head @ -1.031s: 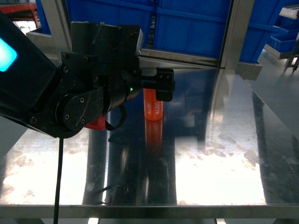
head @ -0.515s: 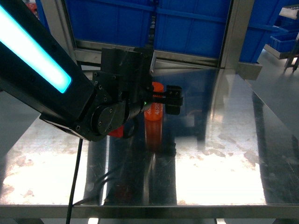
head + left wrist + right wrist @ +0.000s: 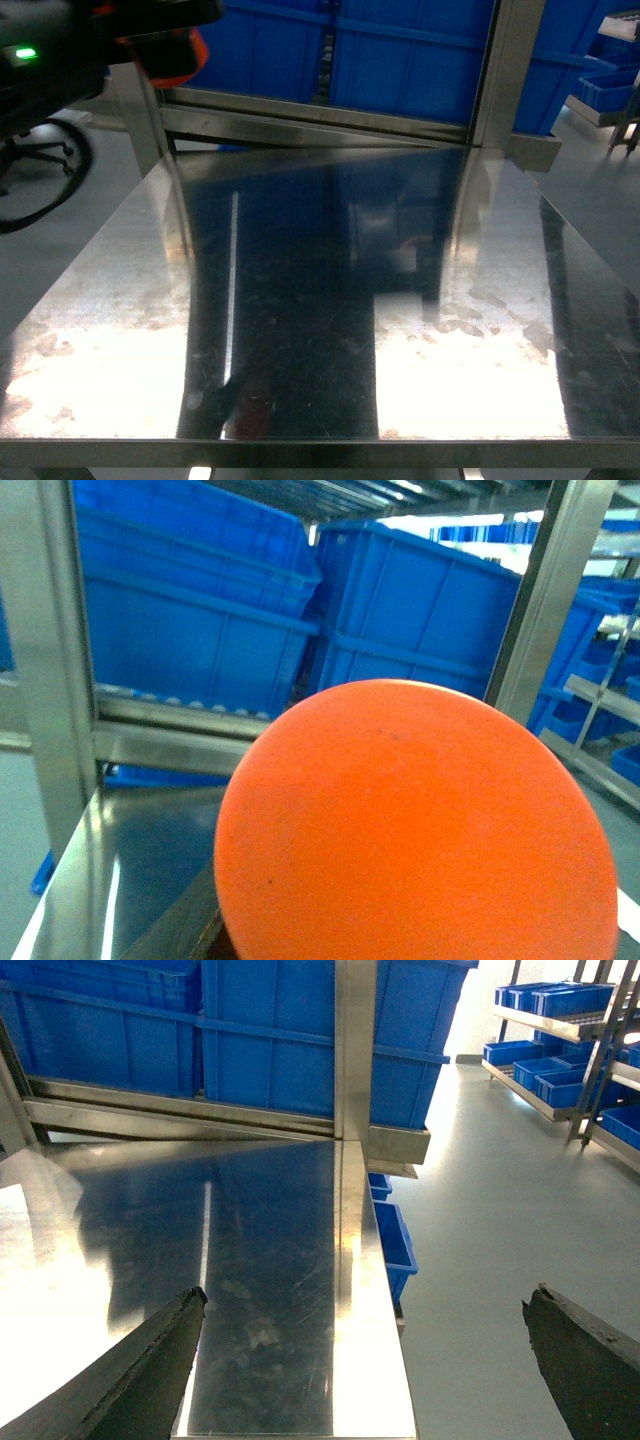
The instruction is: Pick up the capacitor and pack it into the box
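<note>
The capacitor (image 3: 415,825) is a bright orange piece whose round end fills about a third of the left wrist view. In the head view the capacitor (image 3: 172,55) shows as an orange patch at the top left, high above the steel table (image 3: 300,300). My left gripper (image 3: 150,30) is shut on it there, and its fingers are hidden behind the orange face in the wrist view. My right gripper (image 3: 365,1295) is open with nothing between its dark fingers (image 3: 150,1360), over the table's right edge. The box is out of view.
Big blue bins (image 3: 330,50) stand behind the table on a steel rack with upright posts (image 3: 500,70). Right of the table is grey floor with small blue bins (image 3: 390,1240) and shelving (image 3: 560,1030). An office chair (image 3: 40,170) stands at the left.
The left arm has lifted up and to the left, carrying the capacitor off the table's middle, where it stood upright before. The table top is now bare.
</note>
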Controlling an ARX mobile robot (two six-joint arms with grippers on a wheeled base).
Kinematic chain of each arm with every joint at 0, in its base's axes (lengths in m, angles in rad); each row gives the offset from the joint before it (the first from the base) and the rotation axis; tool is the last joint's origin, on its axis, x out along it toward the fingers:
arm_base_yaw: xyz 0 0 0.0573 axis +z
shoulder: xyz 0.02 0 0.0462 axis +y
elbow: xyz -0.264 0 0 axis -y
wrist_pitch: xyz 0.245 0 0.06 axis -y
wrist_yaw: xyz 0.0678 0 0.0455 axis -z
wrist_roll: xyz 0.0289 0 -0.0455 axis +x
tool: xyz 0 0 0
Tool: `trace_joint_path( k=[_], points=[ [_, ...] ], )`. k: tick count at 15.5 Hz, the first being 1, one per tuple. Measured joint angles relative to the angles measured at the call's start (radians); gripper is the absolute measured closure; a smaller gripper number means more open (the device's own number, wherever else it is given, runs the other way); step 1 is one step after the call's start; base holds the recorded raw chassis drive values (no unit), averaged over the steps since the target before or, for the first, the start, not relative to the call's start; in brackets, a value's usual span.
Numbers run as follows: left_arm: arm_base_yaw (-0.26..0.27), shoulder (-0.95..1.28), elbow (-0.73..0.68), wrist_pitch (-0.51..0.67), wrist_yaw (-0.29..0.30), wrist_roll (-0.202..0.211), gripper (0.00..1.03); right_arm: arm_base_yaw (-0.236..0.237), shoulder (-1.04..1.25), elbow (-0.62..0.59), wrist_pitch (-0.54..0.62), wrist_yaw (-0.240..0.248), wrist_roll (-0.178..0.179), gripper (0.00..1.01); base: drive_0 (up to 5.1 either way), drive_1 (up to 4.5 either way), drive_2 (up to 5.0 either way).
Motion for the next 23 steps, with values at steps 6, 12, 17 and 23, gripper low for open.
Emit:
trace_joint_path(
  k=[6, 12, 17, 23],
  points=[
    [0.07, -0.296, -0.244, -0.097, 0.043, -0.003, 0.58, 0.0, 0.0, 0.0, 0.0, 0.0, 0.0, 0.03, 0.0, 0.0, 0.0],
    [0.101, -0.554, -0.311, -0.116, 0.058, 0.014, 0.58, 0.0, 0.0, 0.0, 0.0, 0.0, 0.0, 0.03, 0.0, 0.0, 0.0],
    [0.174, -0.801, -0.464, -0.473, -0.055, 0.109, 0.58, 0.0, 0.0, 0.0, 0.0, 0.0, 0.0, 0.03, 0.0, 0.0, 0.0],
    [0.302, -1.037, -0.607, -0.58, 0.074, 0.11, 0.58, 0.0, 0.0, 0.0, 0.0, 0.0, 0.0, 0.03, 0.0, 0.0, 0.0]
  ],
)
